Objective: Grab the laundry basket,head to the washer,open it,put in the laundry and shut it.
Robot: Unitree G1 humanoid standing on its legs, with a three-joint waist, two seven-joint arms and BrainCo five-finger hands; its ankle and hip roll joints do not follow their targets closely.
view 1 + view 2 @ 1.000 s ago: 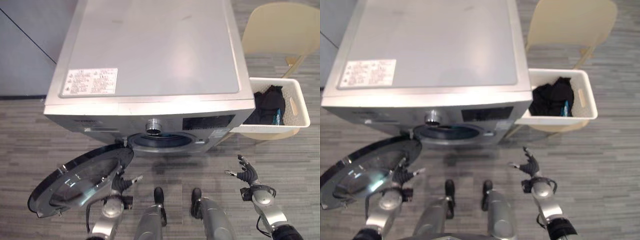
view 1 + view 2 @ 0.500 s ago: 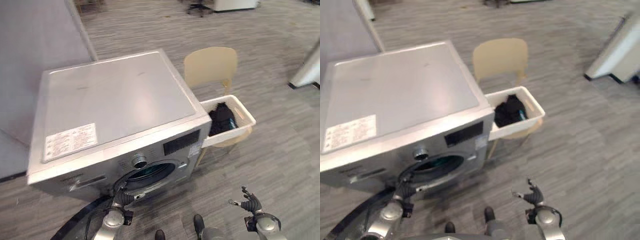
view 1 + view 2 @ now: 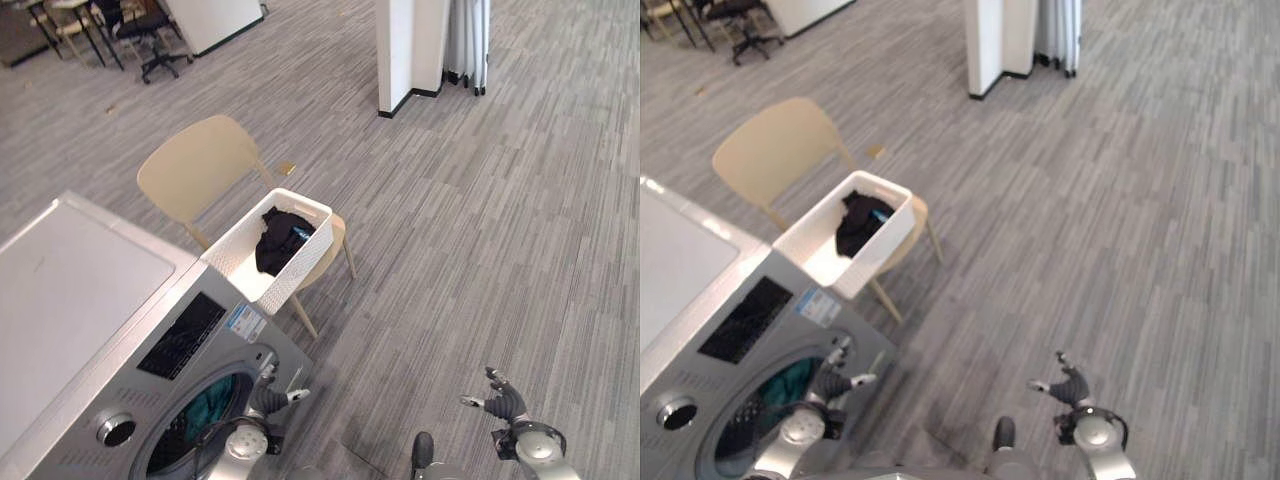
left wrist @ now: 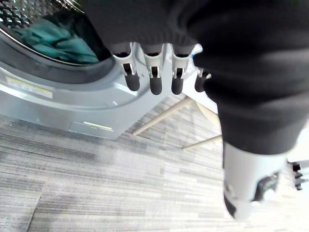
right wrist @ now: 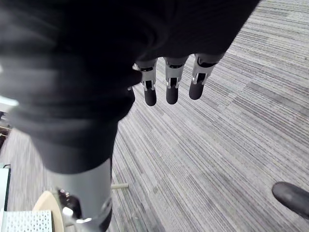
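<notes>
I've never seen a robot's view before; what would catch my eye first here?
Probably the white basket of dark clothes, sitting on a beige chair right beside a grey washer. Teal laundry already lies inside the washer's drum, and both robot hands, left and right, hang empty low in front.

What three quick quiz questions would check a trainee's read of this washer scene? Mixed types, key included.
1. True or false: the laundry basket rests on the chair.
2. What lies in the washer drum?
A. teal laundry
B. nothing
C. a shoe
3. What does the left hand or the right hand hold?

Key:
1. True.
2. A.
3. Nothing; both are open, and the dark clothes lie in the basket.
</notes>
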